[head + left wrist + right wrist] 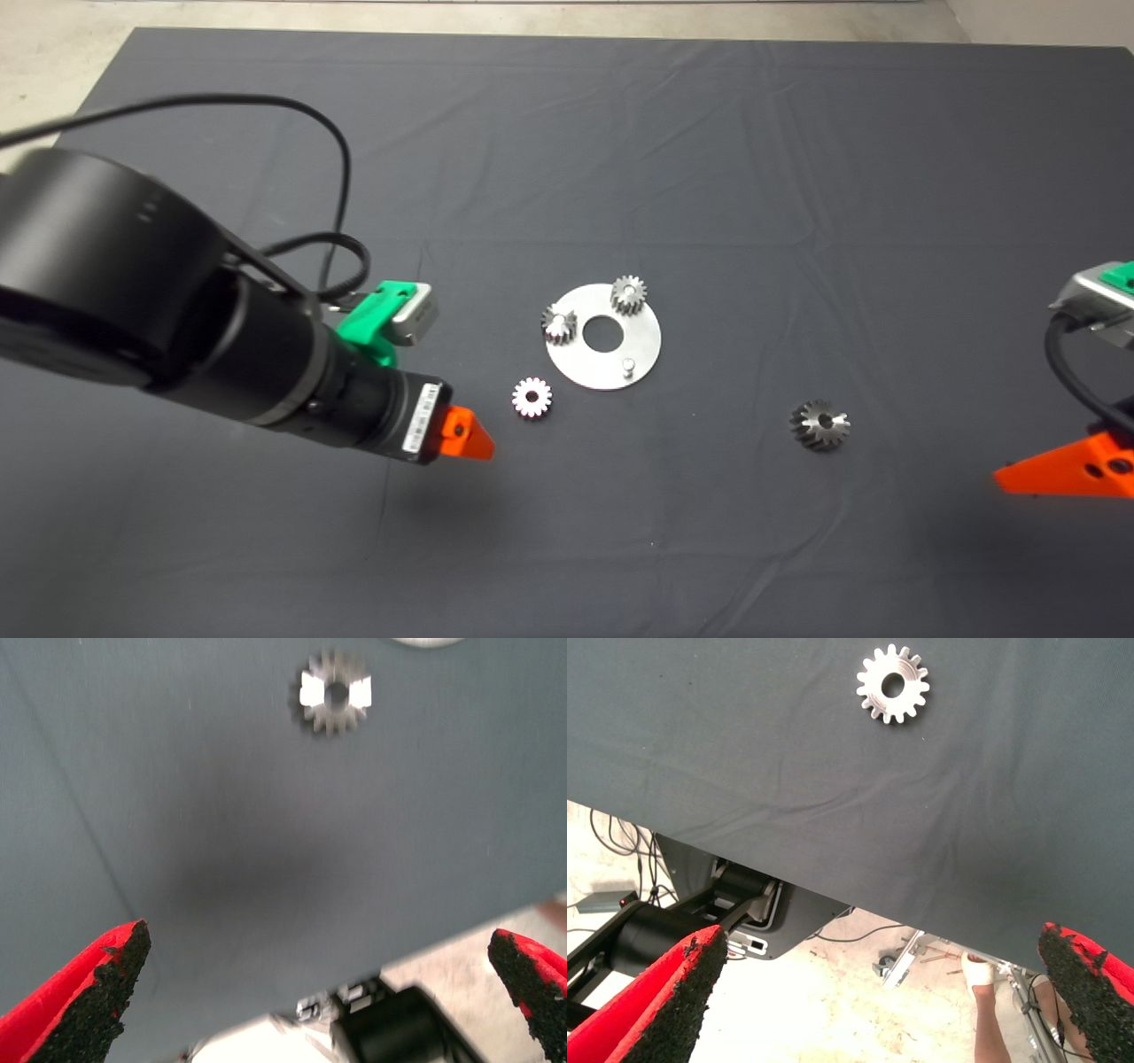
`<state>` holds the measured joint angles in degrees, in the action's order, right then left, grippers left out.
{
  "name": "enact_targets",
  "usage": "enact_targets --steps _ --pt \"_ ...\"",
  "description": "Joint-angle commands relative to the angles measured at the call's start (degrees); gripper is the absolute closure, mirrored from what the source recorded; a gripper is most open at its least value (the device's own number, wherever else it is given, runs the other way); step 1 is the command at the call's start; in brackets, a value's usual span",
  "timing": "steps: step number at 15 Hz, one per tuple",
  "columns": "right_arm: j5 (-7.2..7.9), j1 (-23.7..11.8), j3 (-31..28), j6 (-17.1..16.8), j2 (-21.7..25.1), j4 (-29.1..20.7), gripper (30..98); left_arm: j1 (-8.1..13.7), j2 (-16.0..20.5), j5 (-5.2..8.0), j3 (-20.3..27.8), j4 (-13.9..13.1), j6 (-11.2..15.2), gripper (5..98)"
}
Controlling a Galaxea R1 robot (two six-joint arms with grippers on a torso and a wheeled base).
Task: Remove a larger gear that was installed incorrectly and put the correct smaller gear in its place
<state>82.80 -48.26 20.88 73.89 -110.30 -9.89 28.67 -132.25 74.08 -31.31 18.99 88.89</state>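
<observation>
The larger gear (819, 424) lies off the plate (633, 354). Left gripper (469, 436), fingers spread, hovers near the smaller gear (532, 397); next, descend, pinch it, seat it on the 1 bare pin (627, 364). Right gripper (1063, 470) waits, fingers spread.

**Black arms, green mounts, red fingers**

The left arm (133, 301) is a thick, glossy black cylinder stepping down to a narrower wrist that bears a white printed label (423, 416). A black cable (292, 159) loops above it to a green bracket (376, 319) holding a silver camera housing. The left tool (319, 983) ends in red fingers (53, 1010) faced with rough black pads. The right tool (886, 992) matches, its orange-red finger (1063, 470) pierced by screw holes.
</observation>
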Motion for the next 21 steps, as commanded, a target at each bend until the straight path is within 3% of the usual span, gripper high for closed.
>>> enact_targets --steps 1,4,6,7,8,11,13,15,19,21 --pt "-0.27 -1.40 -0.33 0.03 -0.66 -1.80 34.3 -1.25 -1.04 0.36 -0.06 5.16 0.93 5.5" --pt "-0.44 -1.40 -0.33 -0.06 -1.37 -1.80 31.5 -3.00 -2.27 0.80 -0.15 8.87 0.84 5.5" --pt "-0.27 -1.40 -0.33 0.17 -2.51 -1.89 31.6 -4.38 -3.80 4.37 -0.03 12.27 0.40 5.5" --pt "-0.34 -1.49 -0.33 0.13 -2.68 -1.89 31.5 -4.50 -4.03 5.02 0.12 14.51 0.15 5.5" --pt "-0.44 -1.49 -0.33 0.12 -2.78 -1.89 31.5 -4.90 -4.12 5.02 0.12 15.90 -0.27 5.5" --pt "-0.82 -1.49 -0.33 0.12 -3.17 -1.84 31.6 -8.25 -4.60 4.58 -1.43 17.14 -7.78 5.5" --pt "-1.41 -1.49 -0.24 0.29 -3.74 -1.81 31.6 -10.92 -7.91 4.49 -4.72 18.03 -10.23 5.5" --pt "-1.41 -1.49 -0.33 0.20 -3.83 -1.98 31.5 -12.70 -10.27 4.84 -4.98 21.82 -9.88 5.5" --pt "-1.32 -1.49 -0.33 0.29 -3.75 -1.89 31.6 -16.80 -10.80 4.84 -7.53 28.31 -9.53 5.5" --pt "-1.06 -1.49 -0.33 0.38 -3.39 -1.89 31.6 -16.89 -12.30 4.89 -8.02 28.87 -9.58 5.5"
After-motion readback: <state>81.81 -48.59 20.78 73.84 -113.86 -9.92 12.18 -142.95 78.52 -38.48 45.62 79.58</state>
